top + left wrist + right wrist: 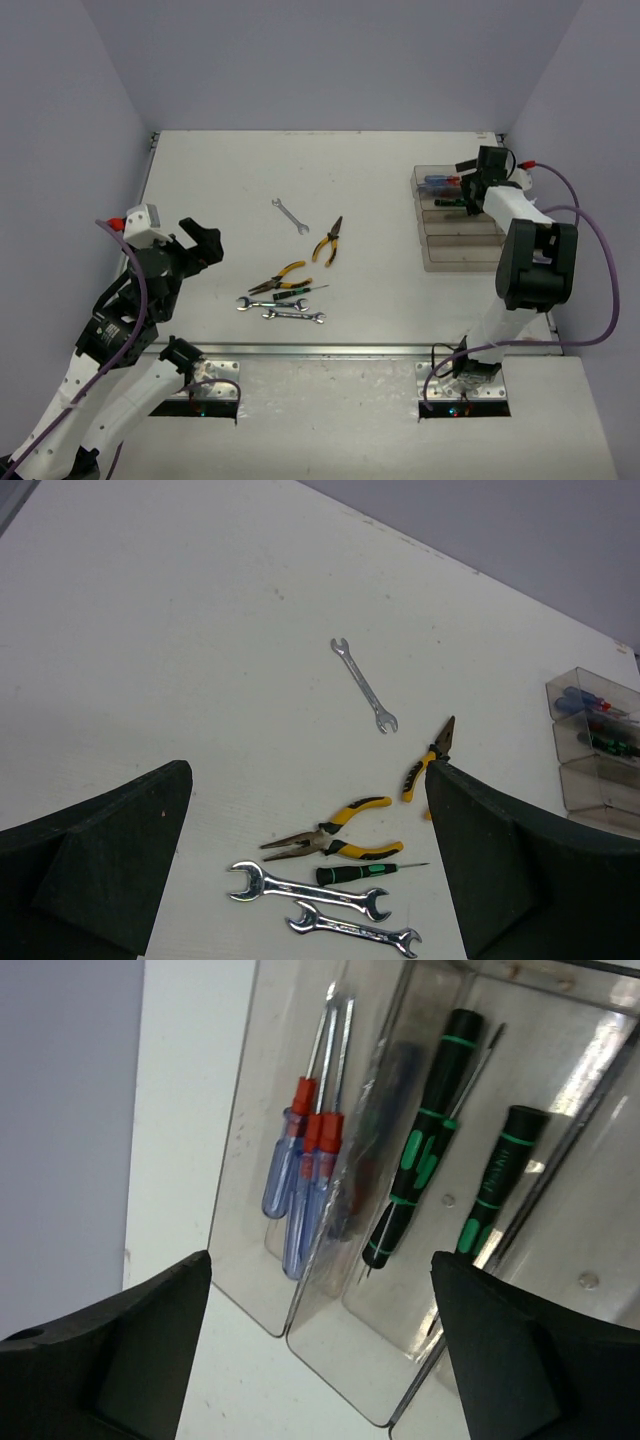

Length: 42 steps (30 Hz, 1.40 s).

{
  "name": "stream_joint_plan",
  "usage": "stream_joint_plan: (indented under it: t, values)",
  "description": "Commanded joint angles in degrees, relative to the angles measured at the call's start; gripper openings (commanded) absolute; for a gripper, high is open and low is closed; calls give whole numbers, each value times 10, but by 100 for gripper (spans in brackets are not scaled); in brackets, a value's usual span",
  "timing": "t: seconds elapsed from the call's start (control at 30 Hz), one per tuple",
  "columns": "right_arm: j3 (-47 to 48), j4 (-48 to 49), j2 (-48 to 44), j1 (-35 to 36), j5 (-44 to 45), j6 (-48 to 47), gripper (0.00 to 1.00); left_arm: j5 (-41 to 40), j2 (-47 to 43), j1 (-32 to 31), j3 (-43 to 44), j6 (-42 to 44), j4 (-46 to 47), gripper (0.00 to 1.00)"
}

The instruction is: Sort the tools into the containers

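Loose tools lie mid-table: a silver wrench (290, 214), orange-yellow pliers (328, 240), yellow pliers (278, 278), a black-green screwdriver (300, 293) and two wrenches (265, 303) (293, 316). My left gripper (205, 240) is open and empty, left of them. Its wrist view shows the yellow pliers (335, 835), the screwdriver (365, 872) and the wrenches (305, 888) between its open fingers (100, 860). My right gripper (466, 188) is open and empty over the far bins (460, 250). The right wrist view shows blue-red screwdrivers (305, 1170) in one bin and black-green screwdrivers (425, 1140) in the neighbouring bin (380, 1360).
The four joined bins stand at the right side of the table; the two nearer ones look empty. The table's left edge runs beside my left arm. Purple cables hang off both arms.
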Motion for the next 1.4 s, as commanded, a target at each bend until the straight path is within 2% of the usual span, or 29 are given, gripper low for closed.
stream_joint_plan:
  t: [0.0, 0.03, 0.1, 0.2, 0.3, 0.33, 0.4, 0.53, 0.63, 0.83, 1.07, 1.37]
  values:
    - [10, 76, -39, 32, -49, -97, 92, 2, 6, 7, 0, 9, 25, 100]
    - [19, 68, -43, 43, -44, -124, 92, 2, 7, 7, 0, 9, 25, 100]
    - [27, 75, -69, 74, -62, -237, 93, 0, 8, 7, 1, 9, 25, 100]
    - [7, 104, -117, 160, -242, -443, 91, -11, 7, 7, 2, 5, 20, 100]
    - [-30, 108, -147, 225, -385, -548, 88, -18, 0, 9, 2, 0, 17, 100]
    - [-37, 88, -150, 262, -387, -593, 86, -18, -2, 9, 1, 0, 18, 100]
    - [-25, 6, -132, 344, -328, -692, 84, -17, -4, 10, 0, 1, 21, 100]
    - [17, -134, -68, 512, -239, -818, 72, -17, -1, 10, 3, 0, 17, 100]
    - [42, -173, -15, 577, -174, -862, 58, -20, -5, 11, 3, -1, 17, 100]
    - [71, -187, 54, 645, -172, -857, 40, -19, -20, 11, 0, -1, 18, 100]
    - [115, -193, 98, 674, -169, -847, 36, -13, -9, 11, 2, -1, 17, 100]
    - [133, -187, 118, 674, -244, -859, 29, -12, -13, 11, 0, 1, 19, 100]
